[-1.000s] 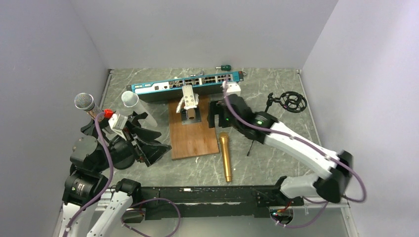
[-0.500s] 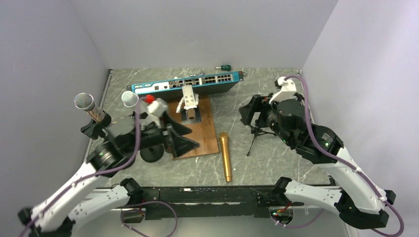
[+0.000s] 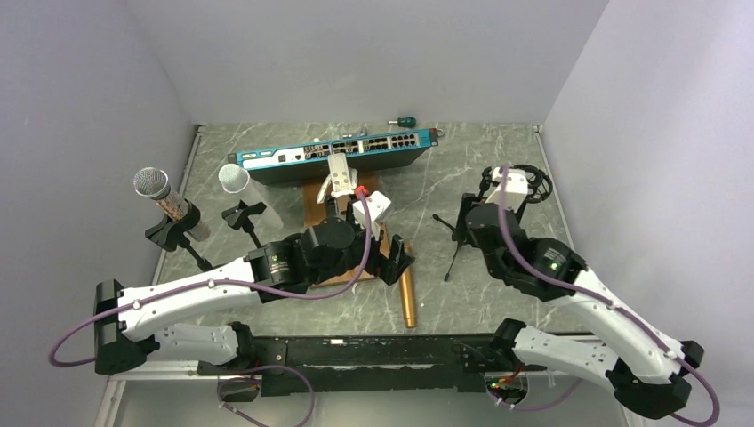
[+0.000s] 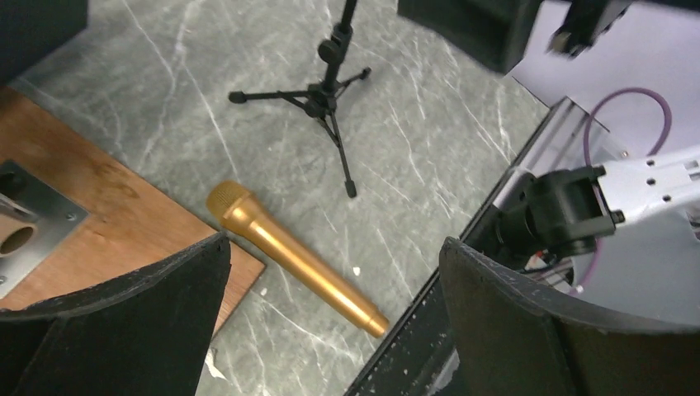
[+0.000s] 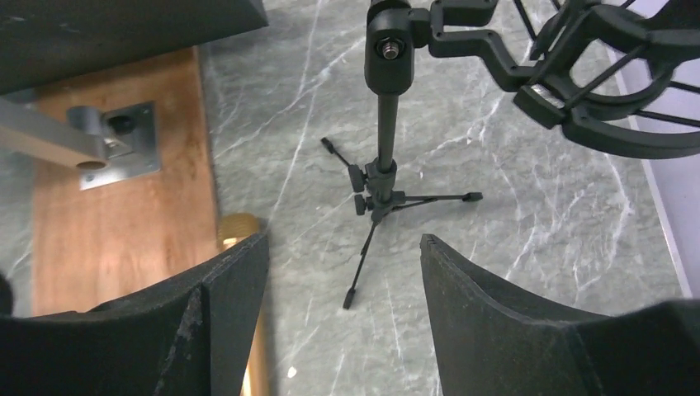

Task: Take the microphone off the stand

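**A:** Where is the microphone sitting?

**B:** Two are sitting in clips at the far left of the table (image 3: 418, 178). A silver-headed microphone (image 3: 158, 189) is leaning in a black clip stand (image 3: 180, 237). Just to its right, a pale microphone (image 3: 247, 191) is resting in a second clip stand (image 3: 246, 216). A gold microphone (image 3: 406, 286) is lying loose near the middle, close to the near edge. Its head is just beside the wooden board (image 3: 314, 203); I cannot tell if they are touching. To the right of it, the tripod stand (image 3: 458, 238) is carrying an empty shock mount (image 3: 525, 182).

**A:** And the arms?

**B:** The left gripper (image 4: 334, 247) is hovering over the gold microphone, fingers wide apart and holding nothing. The right gripper (image 5: 344, 243) is looking down on the tripod stand, fingers likewise apart and empty.

**A:** How are you expecting a clipped one to handle?

**B:** I'm judging it rigid, with some weight toward the head. The smooth round handle is likely slippery between two flat fingers. I'm treating the mesh head as dentable, so I'm avoiding it. I'm favouring a hold across the handle just above the clip, then drawing it out along its own length. The little stand is looking light and tippy, so I'm expecting it to need bracing.

**A:** How is it looking?

**B:** The silver-headed one is showing a round mesh ball and a speckled silvery handle, and it's tilting with the head toward the far left. The pale one is showing a grey head and a whitish body.
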Tool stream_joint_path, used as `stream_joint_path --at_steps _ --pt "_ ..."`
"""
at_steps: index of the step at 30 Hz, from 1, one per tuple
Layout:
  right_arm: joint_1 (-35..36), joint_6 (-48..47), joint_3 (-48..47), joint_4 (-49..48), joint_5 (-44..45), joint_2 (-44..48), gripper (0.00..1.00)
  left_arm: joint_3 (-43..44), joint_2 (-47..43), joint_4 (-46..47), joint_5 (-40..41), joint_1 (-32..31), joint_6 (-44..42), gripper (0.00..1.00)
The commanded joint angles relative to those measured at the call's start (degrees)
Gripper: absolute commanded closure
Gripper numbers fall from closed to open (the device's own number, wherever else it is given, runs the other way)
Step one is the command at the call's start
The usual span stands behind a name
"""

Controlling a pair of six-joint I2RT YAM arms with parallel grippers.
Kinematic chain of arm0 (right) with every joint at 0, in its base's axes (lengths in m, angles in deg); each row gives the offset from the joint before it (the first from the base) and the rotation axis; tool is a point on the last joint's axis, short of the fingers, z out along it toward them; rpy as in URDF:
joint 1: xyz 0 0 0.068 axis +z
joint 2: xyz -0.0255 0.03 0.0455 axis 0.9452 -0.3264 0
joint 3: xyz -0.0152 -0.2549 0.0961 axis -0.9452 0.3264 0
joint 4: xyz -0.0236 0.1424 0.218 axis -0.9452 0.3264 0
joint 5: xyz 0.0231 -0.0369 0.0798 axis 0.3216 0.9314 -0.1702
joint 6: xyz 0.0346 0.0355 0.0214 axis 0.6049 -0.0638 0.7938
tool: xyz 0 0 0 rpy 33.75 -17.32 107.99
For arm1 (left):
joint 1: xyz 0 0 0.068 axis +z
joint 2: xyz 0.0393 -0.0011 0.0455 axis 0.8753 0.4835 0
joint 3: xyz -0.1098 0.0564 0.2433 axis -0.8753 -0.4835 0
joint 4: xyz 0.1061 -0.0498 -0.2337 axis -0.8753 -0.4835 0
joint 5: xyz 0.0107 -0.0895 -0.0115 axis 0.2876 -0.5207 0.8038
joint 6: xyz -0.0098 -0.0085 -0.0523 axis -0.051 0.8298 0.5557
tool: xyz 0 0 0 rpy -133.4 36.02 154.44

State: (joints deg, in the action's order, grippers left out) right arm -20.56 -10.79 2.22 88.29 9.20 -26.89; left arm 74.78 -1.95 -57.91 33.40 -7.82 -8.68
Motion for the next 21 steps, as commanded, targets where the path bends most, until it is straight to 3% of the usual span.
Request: stream_joint_path --at_steps 1,5,11,17,21 --pt "-0.2 -6.0 6.5 -16.5 9.0 0.8 0.32 -1.1 -0.8 7.4 6.0 -0.5 -1.1 0.01" --pt "-4.7 -11.3 12.9 -27.8 6.4 1.5 0.31 -1.9 0.7 6.8 7.0 -0.4 3.9 0.01" --pt "-15.6 -14.6 17.1 -35.6 -1.9 0.2 0.35 -0.3 2.5 4.3 3.2 -0.5 5.5 0.01" --pt "-16.8 -21.7 21.3 -46.4 -7.4 -0.2 0.41 -1.5 -1.9 0.6 5.8 -0.5 4.8 0.01" --pt "-16.8 -23.4 22.8 -48.8 -8.6 -0.2 0.49 -2.0 -3.1 -0.3 1.0 -0.3 4.1 0.01"
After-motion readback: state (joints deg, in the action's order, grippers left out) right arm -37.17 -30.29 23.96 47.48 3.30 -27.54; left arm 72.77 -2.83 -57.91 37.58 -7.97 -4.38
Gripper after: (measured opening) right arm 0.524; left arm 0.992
